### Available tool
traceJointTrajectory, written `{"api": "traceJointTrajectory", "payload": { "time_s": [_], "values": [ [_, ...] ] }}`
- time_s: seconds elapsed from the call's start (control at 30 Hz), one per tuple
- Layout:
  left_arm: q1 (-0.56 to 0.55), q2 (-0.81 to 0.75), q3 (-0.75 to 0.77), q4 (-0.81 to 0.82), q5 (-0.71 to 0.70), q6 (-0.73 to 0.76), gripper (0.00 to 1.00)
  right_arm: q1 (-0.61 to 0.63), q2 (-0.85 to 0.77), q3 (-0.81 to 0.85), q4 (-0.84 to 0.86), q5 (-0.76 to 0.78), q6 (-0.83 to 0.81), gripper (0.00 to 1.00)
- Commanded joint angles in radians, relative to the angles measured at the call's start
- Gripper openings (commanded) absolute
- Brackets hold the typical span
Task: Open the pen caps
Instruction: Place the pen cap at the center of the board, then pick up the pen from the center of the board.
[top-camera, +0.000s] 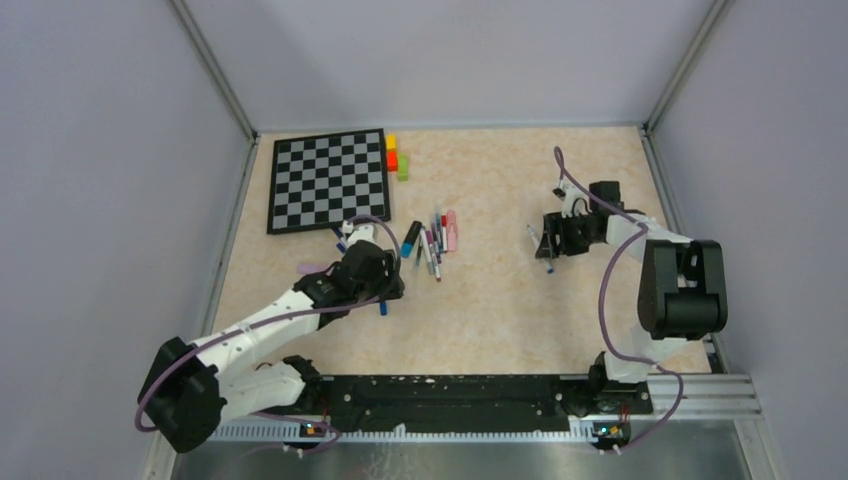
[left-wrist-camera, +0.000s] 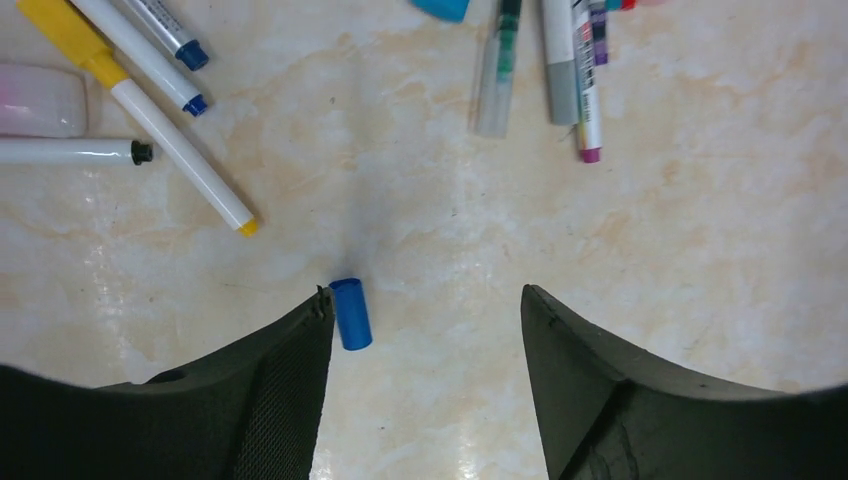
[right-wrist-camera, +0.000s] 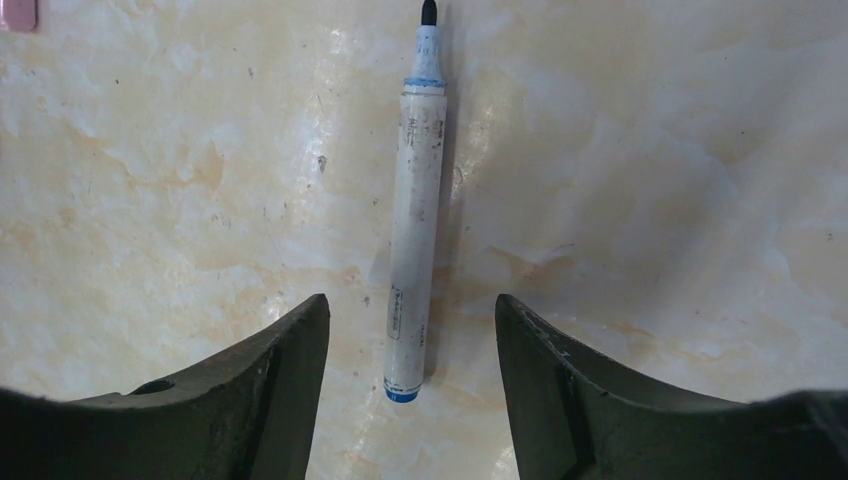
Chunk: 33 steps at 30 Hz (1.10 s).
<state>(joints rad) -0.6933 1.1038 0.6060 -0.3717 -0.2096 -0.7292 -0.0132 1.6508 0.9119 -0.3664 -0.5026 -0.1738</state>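
Your left tool (left-wrist-camera: 427, 293) stands apart, with the blue cap (left-wrist-camera: 350, 313) lying on the table (top-camera: 520, 300) just beside one finger. Your right tool (right-wrist-camera: 410, 299) is apart too. The uncapped pen (right-wrist-camera: 417, 220) lies on the table between its fingers, long axis pointing straight away. The other pens (top-camera: 435, 240) lie mid-table, nearer your left arm.

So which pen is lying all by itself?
The white pen with blue ends, at the right gripper; the other pens lie bunched near the chessboard.
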Motion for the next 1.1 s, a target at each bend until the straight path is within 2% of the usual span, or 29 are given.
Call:
{"api": "traceJointTrajectory", "payload": {
  "time_s": [0.0, 0.13, 0.23, 0.4, 0.53, 0.67, 0.8, 1.07],
  "values": [
    [0.006, -0.090, 0.039, -0.004, -0.003, 0.055, 0.76, 0.007, -0.076, 0.025, -0.036, -0.006, -0.051, 0.62],
    [0.005, -0.159, 0.009, 0.060, 0.069, 0.125, 0.90, 0.007, -0.115, 0.023, -0.057, -0.029, -0.084, 0.66],
    [0.009, -0.203, -0.026, 0.137, 0.139, 0.160, 0.96, 0.003, -0.139, 0.031, -0.087, -0.053, -0.119, 0.69],
    [0.021, -0.174, -0.025, 0.244, 0.251, 0.177, 0.98, -0.016, -0.189, 0.029, -0.110, -0.107, -0.155, 0.72],
    [0.029, -0.064, 0.006, 0.351, 0.349, 0.176, 0.98, -0.022, -0.211, 0.028, -0.121, -0.137, -0.171, 0.72],
    [0.042, 0.039, 0.047, 0.442, 0.381, 0.180, 0.98, -0.032, -0.230, 0.026, -0.125, -0.159, -0.178, 0.72],
    [0.087, 0.162, 0.164, 0.351, 0.343, 0.266, 0.98, -0.037, -0.239, 0.027, -0.129, -0.178, -0.183, 0.72],
    [0.126, 0.375, 0.383, 0.121, 0.222, 0.542, 0.96, -0.037, -0.249, 0.033, -0.137, -0.207, -0.186, 0.72]
  ]
}}
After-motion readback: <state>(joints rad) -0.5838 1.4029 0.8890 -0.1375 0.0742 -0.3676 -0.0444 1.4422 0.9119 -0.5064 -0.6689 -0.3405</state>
